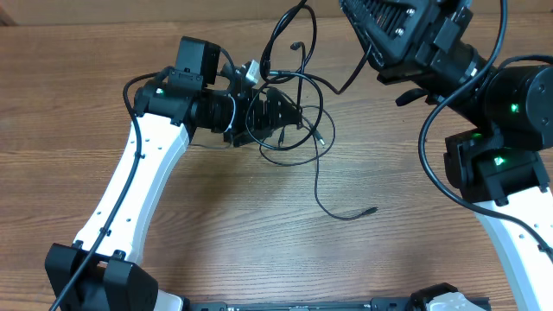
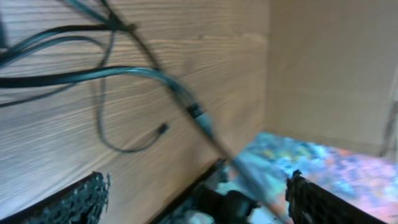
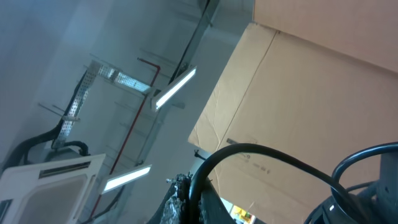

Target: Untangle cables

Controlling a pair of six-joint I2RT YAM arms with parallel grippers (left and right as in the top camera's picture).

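Thin black cables [image 1: 316, 177], loosely tangled

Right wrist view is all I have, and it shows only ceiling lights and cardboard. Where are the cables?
Observer: The cables lie tangled on the table, at the left tool.
Operator: Is that tool open?
Observer: Yes, its fingers stand wide apart.
Operator: Any loose end?
Observer: One plug end lies apart from the tangle, toward the right arm.

Open table [image 1: 259, 250] in front, cables [image 1: 315, 181] looped about left hand [image 1: 289, 112], right arm [image 1: 484, 95] crowding far-right
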